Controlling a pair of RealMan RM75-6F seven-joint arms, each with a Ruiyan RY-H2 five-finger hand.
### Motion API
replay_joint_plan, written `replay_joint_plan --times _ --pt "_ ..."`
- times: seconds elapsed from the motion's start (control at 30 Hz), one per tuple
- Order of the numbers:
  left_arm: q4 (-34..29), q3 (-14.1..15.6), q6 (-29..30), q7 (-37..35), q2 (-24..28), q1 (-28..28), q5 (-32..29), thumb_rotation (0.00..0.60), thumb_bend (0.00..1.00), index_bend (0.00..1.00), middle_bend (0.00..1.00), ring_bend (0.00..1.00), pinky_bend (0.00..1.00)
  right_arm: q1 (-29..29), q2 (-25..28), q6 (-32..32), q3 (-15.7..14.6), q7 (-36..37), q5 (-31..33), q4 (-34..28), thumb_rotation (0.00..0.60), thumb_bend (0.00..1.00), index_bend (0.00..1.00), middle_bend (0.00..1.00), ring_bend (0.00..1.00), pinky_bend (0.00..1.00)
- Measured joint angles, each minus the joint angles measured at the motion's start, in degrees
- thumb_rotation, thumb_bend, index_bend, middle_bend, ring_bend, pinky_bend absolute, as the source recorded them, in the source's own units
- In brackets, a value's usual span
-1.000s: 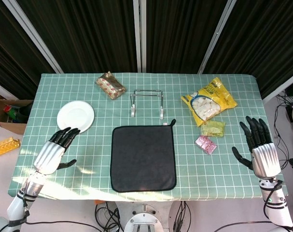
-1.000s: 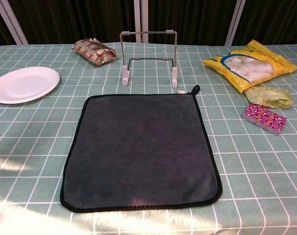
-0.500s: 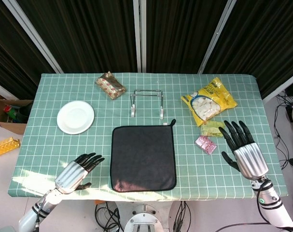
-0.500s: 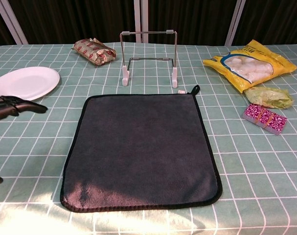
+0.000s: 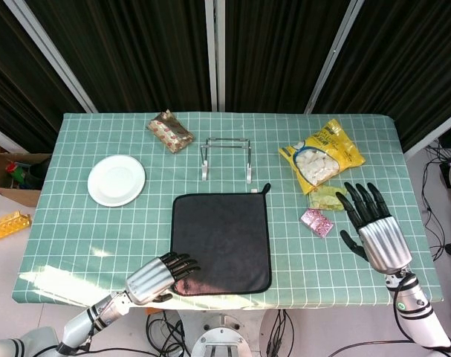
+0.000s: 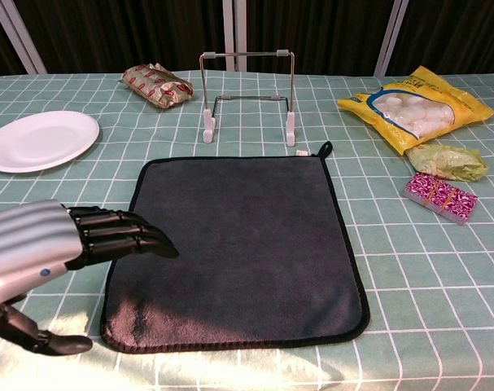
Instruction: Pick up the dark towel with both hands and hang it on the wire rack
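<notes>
Because the dark towel (image 6: 234, 248) lies flat and spread on the checked tablecloth (image 6: 442, 277), it looks soft, light and limp, so I judge it will sag and fold as soon as it is lifted. The black sewn border gives the best hold: one near corner for each hand, or the two side edges, so that the cloth stays wide enough to pass over the rack.

Nearest to the robot, the left hand (image 6: 63, 244) reaches over the towel's near left corner with its fingers stretched out and close together, grasping nothing; whether the fingertips touch the cloth I cannot tell. The right hand (image 5: 374, 223) is seen only in the head view, well apart from the towel on its right side, fingers spread, also holding nothing.

Beside the towel on the right are a small pink packet (image 6: 440, 197) and a pale green wrapper (image 6: 448, 160). Further left is a white plate (image 6: 39, 140) with nothing on it. Behind the towel stands the wire rack (image 6: 248, 96) on white feet, its top bar bare. At the back, a yellow bag (image 6: 417, 106) shows white pieces through its window, and a brown snack packet (image 6: 155, 85) lies closed.
</notes>
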Motion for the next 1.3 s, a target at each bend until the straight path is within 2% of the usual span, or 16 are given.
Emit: replay_joint_plan --times 0.23,0.6,1.07,1.3 --pt "1.3 -0.3 -1.3 0.5 -1.1 -0.3 -2.6 0.600 0.19 0.19 0.17 0.16 0.29 0.0 -0.1 0.4 0.0 0.0 -0.6 0.3 0.600 0.24 0.00 0.00 0.00 0.00" --pt "2.4 1.9 -1.3 -0.3 -1.6 0.6 -3.6 0.600 0.18 0.21 0.17 0.16 0.29 -0.1 -0.3 0.6 0.1 -0.5 -0.6 0.3 0.600 0.25 0.00 0.00 0.00 0.00" --pt "5.4 1.4 -1.3 -2.5 -4.3 -0.5 -4.1 0.600 0.19 0.26 0.17 0.16 0.29 -0.4 -0.3 0.6 0.0 -0.5 -0.5 0.2 0.600 0.26 0.00 0.00 0.00 0.00" --pt "6.2 1.0 -0.9 -2.4 -5.0 -0.7 -4.5 0.600 0.25 0.29 0.17 0.16 0.29 -0.4 -0.4 0.3 0.0 -0.4 -0.3 0.3 0.600 0.27 0.00 0.00 0.00 0.00"
